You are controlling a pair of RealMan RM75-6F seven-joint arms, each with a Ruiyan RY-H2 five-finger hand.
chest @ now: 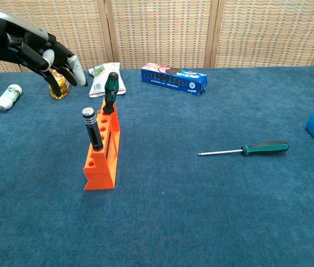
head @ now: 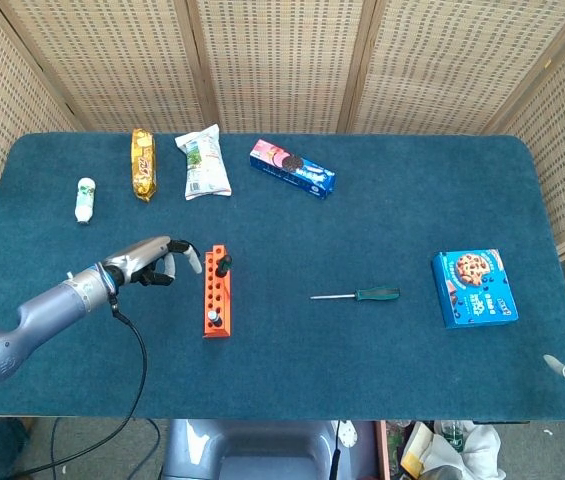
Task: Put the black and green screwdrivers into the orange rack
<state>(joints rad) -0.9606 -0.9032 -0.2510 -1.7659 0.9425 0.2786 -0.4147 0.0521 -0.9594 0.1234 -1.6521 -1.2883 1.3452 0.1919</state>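
Orange rack (chest: 102, 153) already holds the black screwdriver (chest: 92, 129) and a green screwdriver (chest: 109, 92) upright, the left hand (chest: 37, 51) hovers beside it empty with fingers spread, but one screwdriver still lies on the table.

1. The orange plastic slotted rack (chest: 103, 150) stands left of centre on the blue cloth-covered table (chest: 201, 222).
2. The black-handled screwdriver (chest: 91, 129) stands in a near slot, the green-handled screwdriver (chest: 110, 92) in the far slot.
3. A thin-shafted teal-handled screwdriver (chest: 251, 149) lies on the table, well right of the rack.
4. The left hand (chest: 43, 51) hovers left of the rack's far end.
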